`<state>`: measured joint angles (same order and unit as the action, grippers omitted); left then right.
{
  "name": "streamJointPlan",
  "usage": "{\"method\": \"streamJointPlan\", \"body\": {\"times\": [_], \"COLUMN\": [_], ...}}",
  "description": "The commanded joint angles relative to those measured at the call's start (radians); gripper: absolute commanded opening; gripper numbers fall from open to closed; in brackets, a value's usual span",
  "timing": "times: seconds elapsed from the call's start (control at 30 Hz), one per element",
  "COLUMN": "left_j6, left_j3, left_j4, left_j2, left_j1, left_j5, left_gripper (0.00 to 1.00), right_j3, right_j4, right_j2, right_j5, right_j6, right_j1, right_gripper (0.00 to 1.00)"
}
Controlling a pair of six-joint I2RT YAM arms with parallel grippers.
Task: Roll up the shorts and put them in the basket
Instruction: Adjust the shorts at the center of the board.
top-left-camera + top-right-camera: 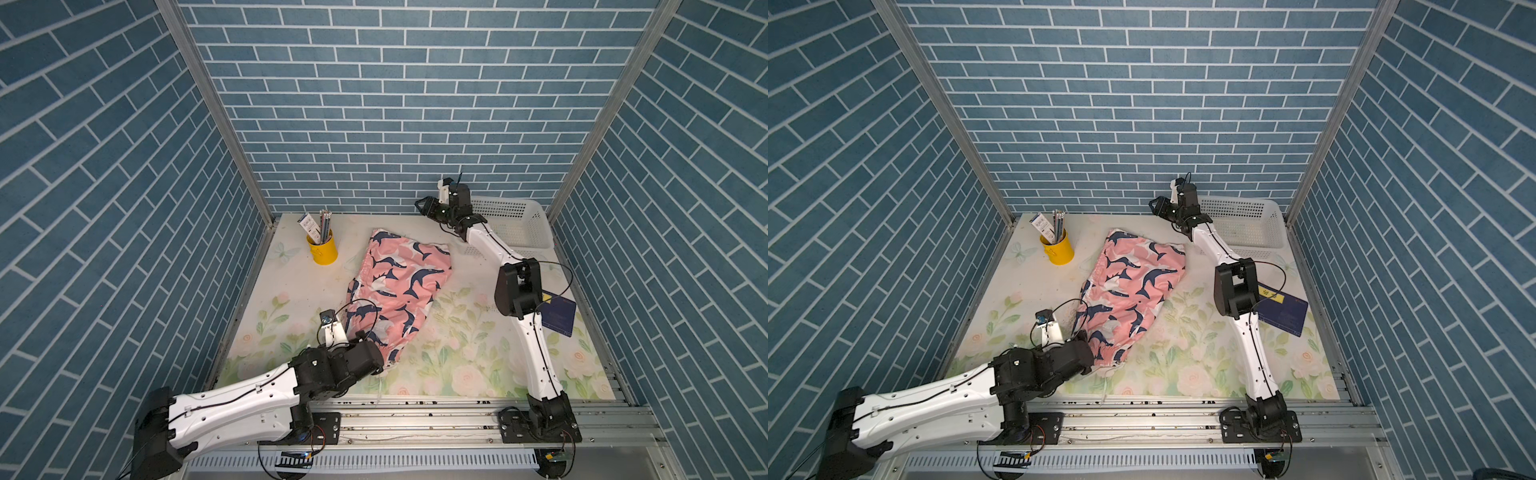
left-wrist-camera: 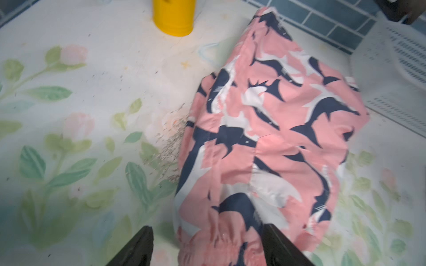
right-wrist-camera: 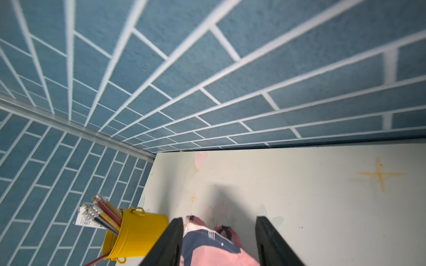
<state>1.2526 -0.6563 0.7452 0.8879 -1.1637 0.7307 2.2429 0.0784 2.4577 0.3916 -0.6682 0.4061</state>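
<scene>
- Lying spread on the middle of the bench [image 1: 291, 291], the shorts [image 1: 399, 286] look soft, light, maybe slippery.
- You should take the gathered waistband [image 2: 221, 248].
- Left end effector [image 2: 206, 226] and right end effector [image 3: 219, 218] both stand spread, pinching nothing.

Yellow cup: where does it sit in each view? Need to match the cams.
Top view: yellow cup at the far-left corner of the table.
Top view: same corner.
Left wrist: cup cut off by the frame edge, beyond the shorts.
Right wrist: cup holding pencils, beside the shorts' end.
Shared landmark: the shorts, in all four views.
</scene>
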Motion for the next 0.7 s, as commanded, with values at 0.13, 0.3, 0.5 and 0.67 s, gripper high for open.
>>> {"method": "streamJointPlan", "body": {"times": [0.13, 0.3, 0.5, 0.67], "left_j6": [-0.446, -0.482, -0.490, -0.443], "left_j3": [0.042, 0.209, 0.277, 0.316], "left_j4": [-0.387, -0.620, -0.718, -0.722], "left_j2": [0.079, 0.142, 0.244, 0.293], "left_j1": [0.026, 0.087, 0.152, 0.152], "left_j5": [-0.197, -0.310, -0.368, -0.392], "left_gripper": [0.78, 0.78, 0.78, 0.78], "right_j3": [-0.393, -0.688, -0.773, -0.707], "right_j4": [0.002, -0.173, -0.202, -0.086], "right_j2": [-0.255, -0.352, -0.310, -0.231], "right_j5": [0.102, 0.202, 0.120, -0.005], "right_j6": [0.253, 0.234, 0.223, 0.215], "right_j1": [0.083, 0.109, 0.097, 0.065], "right_gripper": [0.50, 0.51, 0.51, 0.51]}}
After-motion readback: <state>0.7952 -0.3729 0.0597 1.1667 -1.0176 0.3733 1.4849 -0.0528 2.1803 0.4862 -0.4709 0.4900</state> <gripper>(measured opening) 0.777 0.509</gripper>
